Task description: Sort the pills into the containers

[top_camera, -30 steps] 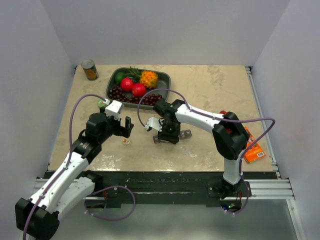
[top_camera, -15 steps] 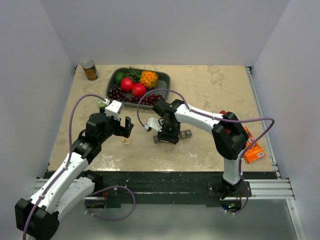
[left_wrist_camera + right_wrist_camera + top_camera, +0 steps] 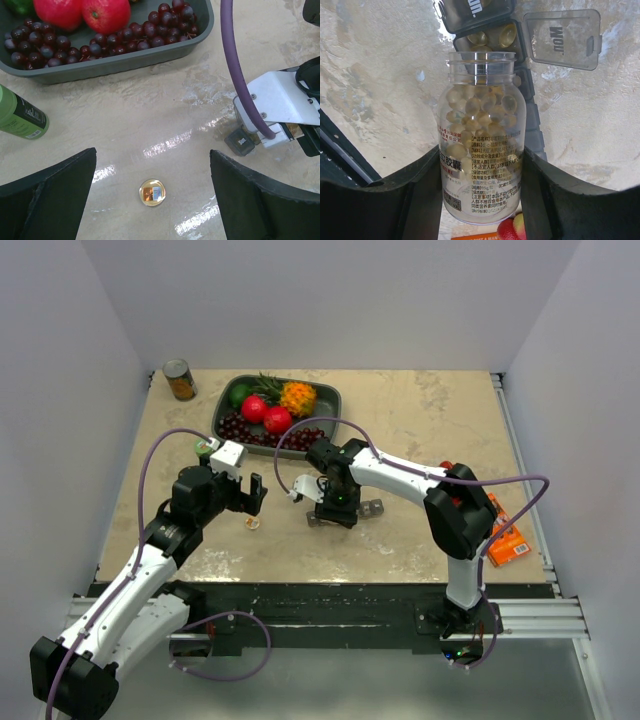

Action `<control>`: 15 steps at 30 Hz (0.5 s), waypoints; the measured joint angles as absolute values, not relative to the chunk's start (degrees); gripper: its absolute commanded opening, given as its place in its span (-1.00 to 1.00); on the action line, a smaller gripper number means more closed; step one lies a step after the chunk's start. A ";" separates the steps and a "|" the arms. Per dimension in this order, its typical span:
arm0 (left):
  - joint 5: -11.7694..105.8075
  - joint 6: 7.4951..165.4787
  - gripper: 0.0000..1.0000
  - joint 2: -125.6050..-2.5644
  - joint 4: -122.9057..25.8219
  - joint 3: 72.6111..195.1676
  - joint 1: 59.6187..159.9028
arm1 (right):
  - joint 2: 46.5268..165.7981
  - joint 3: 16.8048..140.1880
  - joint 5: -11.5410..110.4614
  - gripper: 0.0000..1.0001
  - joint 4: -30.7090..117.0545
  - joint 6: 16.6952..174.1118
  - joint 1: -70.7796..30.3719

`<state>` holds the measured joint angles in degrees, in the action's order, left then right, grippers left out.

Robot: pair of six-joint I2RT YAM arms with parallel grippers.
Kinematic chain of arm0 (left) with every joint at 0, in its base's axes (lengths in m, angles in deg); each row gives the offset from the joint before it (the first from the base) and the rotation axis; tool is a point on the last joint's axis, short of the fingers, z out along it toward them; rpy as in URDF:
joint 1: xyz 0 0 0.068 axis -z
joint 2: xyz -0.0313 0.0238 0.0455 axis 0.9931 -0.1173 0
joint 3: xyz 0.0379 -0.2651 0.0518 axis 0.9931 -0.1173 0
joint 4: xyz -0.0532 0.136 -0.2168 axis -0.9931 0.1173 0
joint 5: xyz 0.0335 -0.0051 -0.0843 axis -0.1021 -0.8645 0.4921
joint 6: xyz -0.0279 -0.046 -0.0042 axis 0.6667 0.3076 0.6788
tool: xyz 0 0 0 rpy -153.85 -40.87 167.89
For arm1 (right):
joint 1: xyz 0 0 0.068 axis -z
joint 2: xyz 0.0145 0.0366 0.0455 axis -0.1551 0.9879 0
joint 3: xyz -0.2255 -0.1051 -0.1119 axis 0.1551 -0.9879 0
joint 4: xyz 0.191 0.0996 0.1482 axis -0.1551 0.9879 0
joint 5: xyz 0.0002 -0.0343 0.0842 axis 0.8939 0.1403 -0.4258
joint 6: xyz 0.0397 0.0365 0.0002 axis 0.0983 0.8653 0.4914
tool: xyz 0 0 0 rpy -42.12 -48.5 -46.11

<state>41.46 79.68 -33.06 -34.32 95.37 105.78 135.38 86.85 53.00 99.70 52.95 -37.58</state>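
From above, we see little of the containers (image 3: 371, 508), because the right claw (image 3: 338, 510) covers most of the strip. In the right wrist view, the clear pill bottle (image 3: 481, 145) hides the middle compartments, and the picture's top edge cuts off the far end. We cannot identify the small round thing (image 3: 152, 192) toward the counter's (image 3: 150, 110) near edge. The green bottle (image 3: 20, 117) runs off the left edge, and the fruit tray (image 3: 125, 60) off the top.

Plain white walls (image 3: 330, 300), beige marbled tabletop (image 3: 440, 410)
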 measured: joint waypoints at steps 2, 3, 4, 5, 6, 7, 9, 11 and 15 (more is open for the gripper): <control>41.46 79.68 0.99 -33.06 -34.32 95.37 105.78 | 135.34 86.83 53.00 -1.00 99.48 53.06 -37.58; 41.48 79.70 0.99 -33.06 -34.32 95.37 105.78 | 135.25 86.76 52.98 -1.00 99.24 53.08 -37.56; 41.46 79.70 0.99 -33.06 -34.32 95.37 105.78 | 135.16 86.74 52.94 -1.00 99.11 53.08 -37.53; 41.48 79.70 0.99 -33.06 -34.32 95.37 105.78 | 135.08 86.72 52.83 -1.00 98.94 53.08 -37.51; 41.48 79.68 0.99 -33.04 -34.32 95.37 105.78 | 134.88 86.61 52.72 -1.00 98.63 53.08 -37.42; 41.48 79.68 0.99 -33.04 -34.32 95.37 105.78 | 134.53 86.37 52.46 -1.00 98.32 53.08 -37.29; 41.48 79.70 0.99 -32.99 -34.32 95.37 105.78 | 133.61 85.71 51.45 -1.00 98.08 53.08 -37.05; 41.50 79.70 0.99 -32.93 -34.34 95.37 105.78 | 132.48 85.08 50.71 -1.00 97.84 53.08 -36.77; 41.52 79.70 0.99 -32.67 -34.34 95.37 105.78 | 129.57 83.33 48.85 -1.00 96.55 53.06 -36.29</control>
<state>41.52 79.70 -32.67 -34.34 95.37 105.78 129.57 83.33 48.85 96.55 53.06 -36.29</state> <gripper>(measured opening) 0.994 0.555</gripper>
